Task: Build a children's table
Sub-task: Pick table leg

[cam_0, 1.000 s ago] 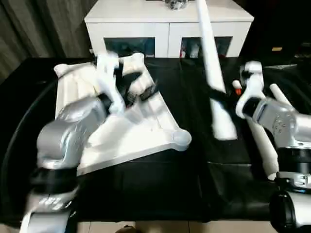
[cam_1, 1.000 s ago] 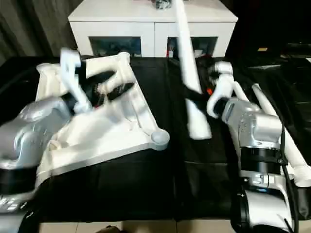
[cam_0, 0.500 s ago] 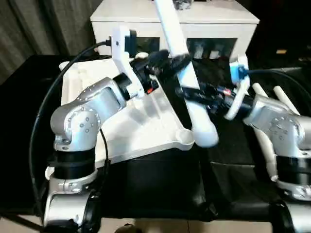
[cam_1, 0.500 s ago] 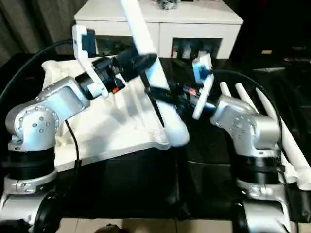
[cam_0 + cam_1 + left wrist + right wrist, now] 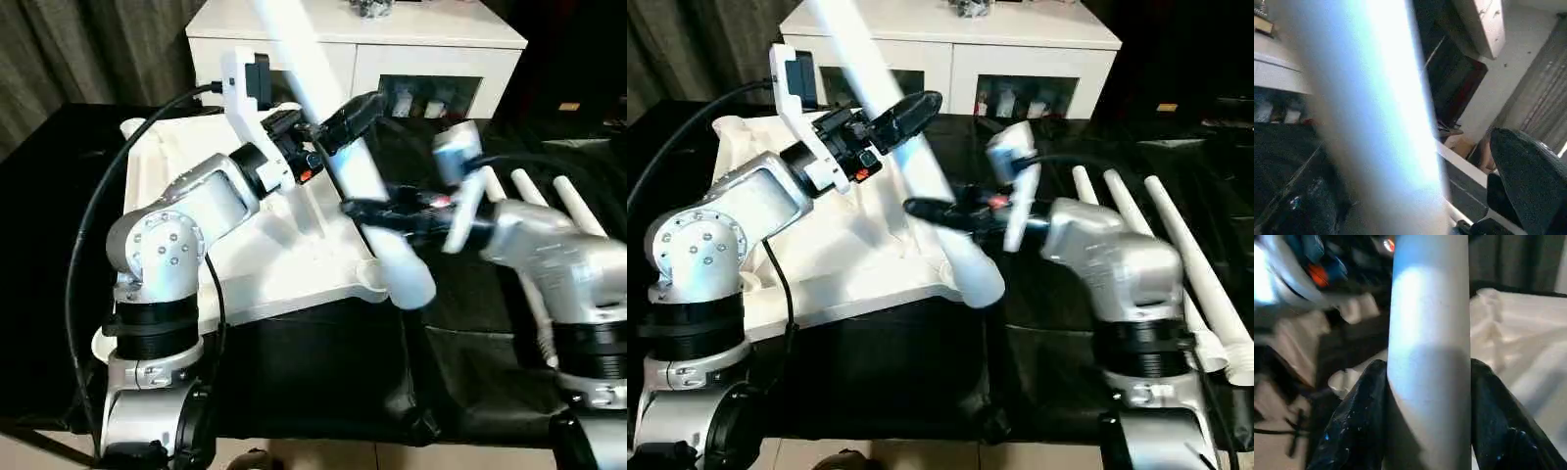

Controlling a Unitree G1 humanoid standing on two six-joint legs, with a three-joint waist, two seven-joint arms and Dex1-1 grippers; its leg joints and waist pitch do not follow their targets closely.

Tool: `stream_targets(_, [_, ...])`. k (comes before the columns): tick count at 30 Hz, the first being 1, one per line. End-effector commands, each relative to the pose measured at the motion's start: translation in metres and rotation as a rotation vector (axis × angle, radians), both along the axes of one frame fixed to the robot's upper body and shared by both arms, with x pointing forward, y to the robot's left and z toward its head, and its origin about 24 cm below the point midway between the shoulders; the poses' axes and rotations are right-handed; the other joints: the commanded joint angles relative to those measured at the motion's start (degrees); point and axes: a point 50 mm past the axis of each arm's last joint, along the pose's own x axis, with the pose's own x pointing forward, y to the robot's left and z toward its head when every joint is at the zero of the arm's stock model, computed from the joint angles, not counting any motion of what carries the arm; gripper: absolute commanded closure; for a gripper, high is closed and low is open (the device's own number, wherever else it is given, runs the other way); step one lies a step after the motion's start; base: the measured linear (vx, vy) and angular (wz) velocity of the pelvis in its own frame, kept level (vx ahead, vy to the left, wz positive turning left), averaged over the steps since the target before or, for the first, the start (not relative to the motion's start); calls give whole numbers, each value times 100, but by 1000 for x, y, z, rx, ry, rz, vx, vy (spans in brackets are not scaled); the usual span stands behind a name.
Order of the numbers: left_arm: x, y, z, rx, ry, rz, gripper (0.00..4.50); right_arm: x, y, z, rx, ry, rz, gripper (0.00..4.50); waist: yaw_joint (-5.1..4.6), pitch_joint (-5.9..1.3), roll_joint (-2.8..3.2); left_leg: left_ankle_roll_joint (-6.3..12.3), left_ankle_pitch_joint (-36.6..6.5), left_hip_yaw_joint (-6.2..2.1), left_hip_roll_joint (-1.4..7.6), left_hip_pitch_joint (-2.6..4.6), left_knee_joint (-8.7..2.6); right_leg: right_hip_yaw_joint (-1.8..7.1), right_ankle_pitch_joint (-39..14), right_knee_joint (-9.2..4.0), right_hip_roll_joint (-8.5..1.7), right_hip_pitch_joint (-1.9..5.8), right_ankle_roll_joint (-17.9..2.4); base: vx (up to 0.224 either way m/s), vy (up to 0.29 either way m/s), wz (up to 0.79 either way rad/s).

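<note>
Holding long tapered white plastic leg (image 5: 338, 147), right pincer (image 5: 367, 211) clamped round thick lower part; leg slants up toward white cabinet (image 5: 392, 44), butt end low over near corner of white ribbed table top (image 5: 284, 264) lying underside-up on black tabletop (image 5: 59, 196). Left pincer (image 5: 343, 113) spread wide at mid-shaft, gripping nothing, nearer upper end.

Right eye: three spare white legs (image 5: 1156, 255) beside right arm.

Right wrist: fingers (image 5: 1364, 406) flank leg.

Versus a second ago: leg tilted further left, left pincer now at it.
</note>
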Motion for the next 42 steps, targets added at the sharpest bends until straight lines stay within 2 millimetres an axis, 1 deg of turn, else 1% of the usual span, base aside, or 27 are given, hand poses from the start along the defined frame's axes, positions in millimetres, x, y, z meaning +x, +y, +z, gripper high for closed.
stream_targets(1, [3, 2, -3, 11, 36, 33, 36, 1, 3, 3, -35, -70, -24, 273, -1, -435, -99, 150, -504, -233, 546, 197, -432, 159, 95, -398, -387, 200, -1388, 0, 0, 0])
stream_targets(2, [4, 3, -4, 12, 46, 49, 36, 1, 6, 3, -44, -89, -28, 273, 1, -434, -81, 137, -520, -232, 547, 201, -432, 160, 102, -396, -382, 187, -1375, 0, 0, 0])
stream_targets(4, [7, 5, -7, 2, 75, 77, 48, 3, 12, 3, -63, -127, -61, 273, -13, -435, -84, 143, -511, -234, 543, 196, -431, 161, 188, -395, -379, 193, -1381, 0, 0, 0])
stream_targets(5, [7, 5, -7, 2, 75, 77, 62, 3, 12, 3, -63, -127, -61, 273, -14, -435, -86, 155, -511, -235, 539, 194, -430, 160, 203, -393, -377, 198, -1382, 0, 0, 0])
stream_targets(6, [7, 5, -8, 1, 84, 86, 79, 3, 13, 3, -71, -140, -69, 273, -5, -438, -47, 155, -523, -239, 542, 201, -428, 162, 204, -390, -381, 191, -1386, 0, 0, 0])
stream_targets(7, [8, 5, -9, -3, 94, 90, 79, 4, 15, 3, -77, -150, -78, 273, -9, -440, -58, 156, -528, -238, 543, 202, -431, 160, 242, -391, -366, 187, -1377, 0, 0, 0])
stream_targets(9, [8, 4, -10, -4, 107, 96, 83, 5, 19, 2, -111, -189, -99, 273, -15, -440, -33, 91, -574, -252, 551, 196, -445, 151, 265, -386, -363, 193, -1367, 0, 0, 0])
stream_targets(12, [8, 3, -10, -24, 120, 108, 122, 7, 26, -4, -187, -252, -143, 273, -29, -438, -37, 20, -652, -251, 545, 199, -453, 152, 282, -388, -358, 194, -1337, 0, 0, 0])
stream_targets(13, [8, 3, -9, -28, 120, 113, 127, 7, 28, -5, -193, -261, -152, 273, -34, -434, -43, 11, -677, -248, 541, 200, -456, 157, 293, -396, -357, 196, -1332, 0, 0, 0])
stream_targets(15, [9, 3, -8, -30, 119, 120, 141, 8, 31, -6, -199, -274, -172, 274, -35, -437, -38, 38, -708, -254, 539, 198, -454, 164, 277, -394, -362, 205, -1326, 0, 0, 0])
stream_targets(16, [10, 4, -7, -39, 119, 130, 156, 7, 34, -7, -203, -286, -187, 274, -34, -433, -17, 33, -725, -259, 543, 198, -463, 162, 262, -393, -358, 195, -1323, 0, 0, 0])
stream_targets(17, [10, 4, -7, -43, 121, 135, 167, 8, 35, -7, -206, -290, -194, 274, -48, -431, -26, 19, -755, -256, 543, 201, -466, 164, 271, -397, -348, 190, -1320, 0, 0, 0])
stream_targets(19, [11, 5, -7, -44, 123, 140, 172, 8, 36, -8, -210, -293, -198, 274, -44, -434, -14, -2, -804, -259, 545, 208, -472, 161, 257, -397, -347, 191, -1316, 0, 0, 0])
stream_targets(20, [11, 5, -7, -44, 123, 142, 174, 8, 36, -8, -214, -301, -205, 274, -43, -439, -1, -9, -809, -263, 544, 212, -471, 161, 297, -389, -344, 194, -1310, 0, 0, 0])
stream_targets(22, [11, 4, -6, -52, 123, 146, 206, 9, 38, -8, -217, -311, -218, 275, -44, -441, -1, -33, -786, -262, 547, 213, -474, 158, 382, -389, -338, 188, -1292, 0, 0, 0])
stream_targets(25, [12, 3, -6, -56, 125, 148, 219, 9, 41, -9, -220, -324, -227, 275, -52, -456, 22, -39, -727, -267, 543, 208, -467, 147, 594, -369, -331, 196, -1299, 0, 0, 0])
stream_targets(29, [12, 4, -6, -63, 126, 157, 256, 9, 42, -9, -213, -329, -239, 275, -65, -453, 29, -47, -775, -266, 541, 205, -473, 147, 635, -374, -335, 200, -1333, 0, 0, 0])
stream_targets(30, [13, 5, -6, -69, 126, 163, 258, 10, 42, -8, -209, -336, -258, 275, -71, -452, 40, -69, -799, -269, 545, 206, -480, 146, 632, -375, -333, 199, -1331, 0, 0, 0])
stream_targets(32, [14, 7, -6, -67, 124, 179, 267, 11, 42, -6, -198, -350, -276, 275, -83, -455, 36, -107, -835, -270, 542, 207, -481, 145, 642, -374, -335, 204, -1319, 0, 0, 0])
stream_targets(33, [14, 7, -6, -67, 124, 179, 272, 11, 42, -5, -187, -349, -276, 275, -90, -453, 18, -101, -822, -268, 540, 202, -484, 145, 657, -375, -331, 209, -1314, 0, 0, 0])
stream_targets(34, [14, 8, -6, -60, 120, 180, 274, 12, 43, -4, -157, -338, -273, 275, -95, -454, 30, -83, -818, -266, 534, 198, -477, 149, 671, -373, -339, 208, -1322, 0, 0, 0])
stream_targets(36, [14, 9, -7, -42, 109, 176, 275, 12, 42, -4, -126, -311, -267, 205, -100, -456, 19, -53, -792, -267, 536, 200, -476, 149, 681, -369, -344, 211, -1330, 0, 0, 0])
stream_targets(38, [13, 11, -7, -26, 96, 172, 275, 11, 42, -4, -93, -280, -250, 199, -106, -457, 17, -12, -754, -260, 537, 202, -475, 150, 688, -369, -342, 202, -1344, 0, 0, 0])
stream_targets(39, [13, 14, -6, 10, 69, 158, 275, 10, 40, -3, -71, -258, -221, 186, -96, -459, 10, 37, -724, -260, 532, 209, -469, 146, 684, -370, -339, 206, -1351, 0, 0, 0])
stream_targets(40, [12, 15, -6, 39, 49, 142, 275, 9, 38, -2, -53, -234, -192, 186, -93, -466, 16, 47, -702, -265, 536, 203, -465, 143, 691, -356, -337, 210, -1337, 0, 0, 0])
stream_targets(41, [12, 15, -6, 42, 47, 139, 275, 8, 38, -2, -52, -233, -188, 172, -95, -463, 23, 68, -672, -264, 535, 204, -468, 139, 686, -355, -334, 207, -1322, 0, 0, 0])
stream_targets(42, [9, 16, -5, 97, 5, 82, 275, 6, 33, -1, -39, -211, -134, 163, -88, -465, 16, 70, -649, -263, 538, 215, -466, 132, 671, -355, -332, 204, -1314, 0, 0, 0])
